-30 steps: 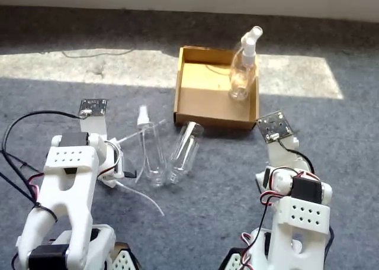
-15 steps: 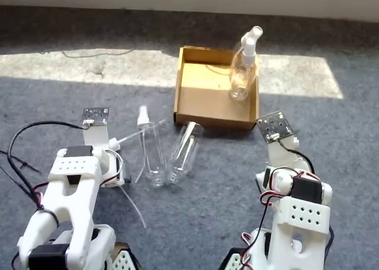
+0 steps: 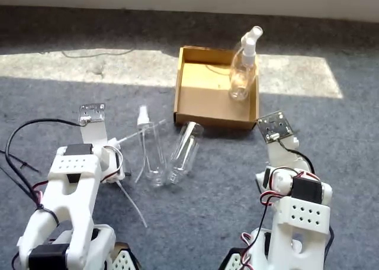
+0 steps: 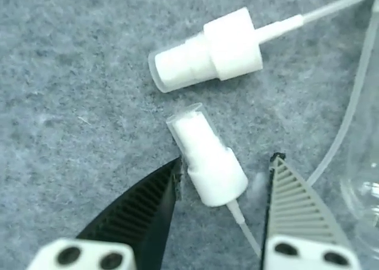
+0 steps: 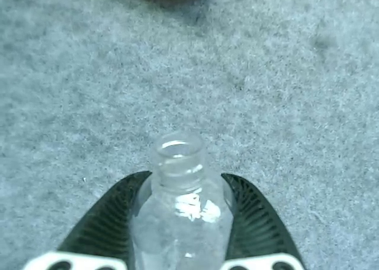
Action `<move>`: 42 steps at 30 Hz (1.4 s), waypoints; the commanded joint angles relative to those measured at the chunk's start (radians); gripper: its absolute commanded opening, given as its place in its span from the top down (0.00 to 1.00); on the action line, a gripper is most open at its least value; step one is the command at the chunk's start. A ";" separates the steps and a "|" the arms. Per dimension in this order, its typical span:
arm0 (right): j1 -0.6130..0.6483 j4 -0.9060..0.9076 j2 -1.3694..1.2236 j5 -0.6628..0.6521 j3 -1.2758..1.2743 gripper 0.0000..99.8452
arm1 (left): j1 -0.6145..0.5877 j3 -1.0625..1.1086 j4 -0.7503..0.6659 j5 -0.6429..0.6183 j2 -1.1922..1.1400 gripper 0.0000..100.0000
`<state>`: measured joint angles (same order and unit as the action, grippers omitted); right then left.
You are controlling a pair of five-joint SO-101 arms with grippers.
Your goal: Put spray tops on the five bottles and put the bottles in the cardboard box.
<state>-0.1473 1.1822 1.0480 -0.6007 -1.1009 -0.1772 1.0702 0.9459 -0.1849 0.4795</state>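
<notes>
As the left gripper (image 4: 226, 162) hung low over the grey carpet (image 4: 71, 74), its jaws stood wide apart with a loose spray top (image 4: 208, 166) lying flat between them. That top's long axis ran roughly along the gap rather than across it. Its head pointed away from the wrist and its thin dip tube (image 4: 244, 222) trailed back toward it, so a closing would have pinched it across its narrow width. It sat off-centre: the black jaw was just beside it, possibly touching, while the grey jaw stood clear on the other side. I judged the grasp to turn on that offset, since the near jaw would meet the top first and might roll it before the other arrived. A second spray top (image 4: 207, 48) lay crosswise just beyond the fingertips, outside the jaws.

Further right, in the high view, two bottles lay side by side on the carpet: a capped bottle (image 3: 152, 151), its top pointing away from the arms, and a bare bottle (image 3: 185, 144) with no top that I could make out. Beyond them, in the cardboard box (image 3: 183, 74), two finished bottles (image 3: 241, 74) stood upright near the right wall.

The right gripper (image 5: 186, 176) was clamped around the shoulders of an open-necked bottle (image 5: 177, 214), whose neck pointed out past the fingertips. The left arm was plainly the nearer to the loose tops.
</notes>
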 commanded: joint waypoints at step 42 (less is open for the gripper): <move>0.004 0.048 0.015 0.009 0.019 1.00 | -0.012 -0.486 0.347 0.201 0.024 1.00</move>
<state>-0.1473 1.2236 1.0480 -0.6007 -1.1009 -0.1956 0.7557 1.2144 -0.0038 0.4841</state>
